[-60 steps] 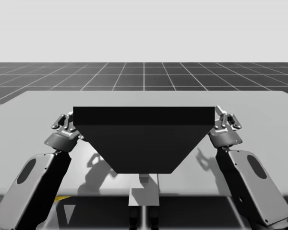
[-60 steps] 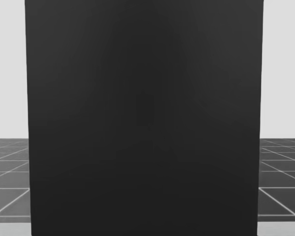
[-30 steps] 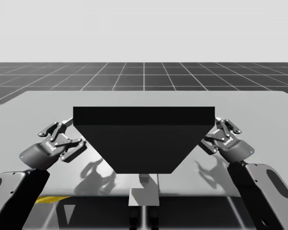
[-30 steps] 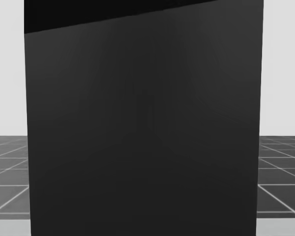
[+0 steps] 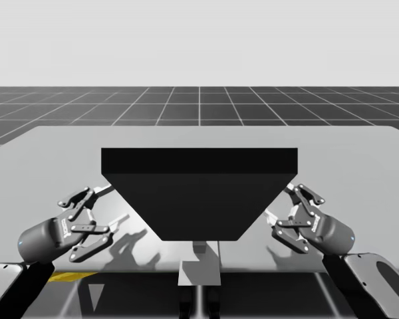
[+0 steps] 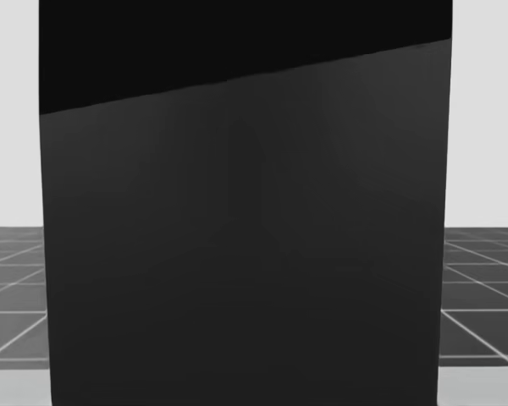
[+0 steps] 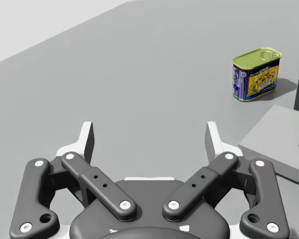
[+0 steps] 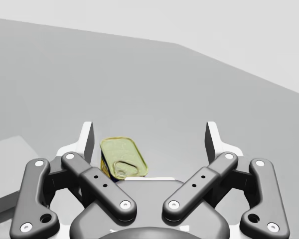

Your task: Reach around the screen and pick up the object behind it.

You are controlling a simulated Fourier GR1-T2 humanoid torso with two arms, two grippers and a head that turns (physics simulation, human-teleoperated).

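Beyond my right fingers (image 8: 87,139), spread wide, sits the yellow-topped rectangular can (image 8: 122,158), ungripped; my left fingers (image 7: 87,140) gape empty.

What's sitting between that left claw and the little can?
Nothing: in the left wrist view, bare table separates my left gripper from the yellow-and-blue can.

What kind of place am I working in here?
It looks like a simulated test bench, not a real room: a plain grey table, a black screen standing on it, and a dark grid floor running to a blank horizon. One blue rectangular can sits near the screen.
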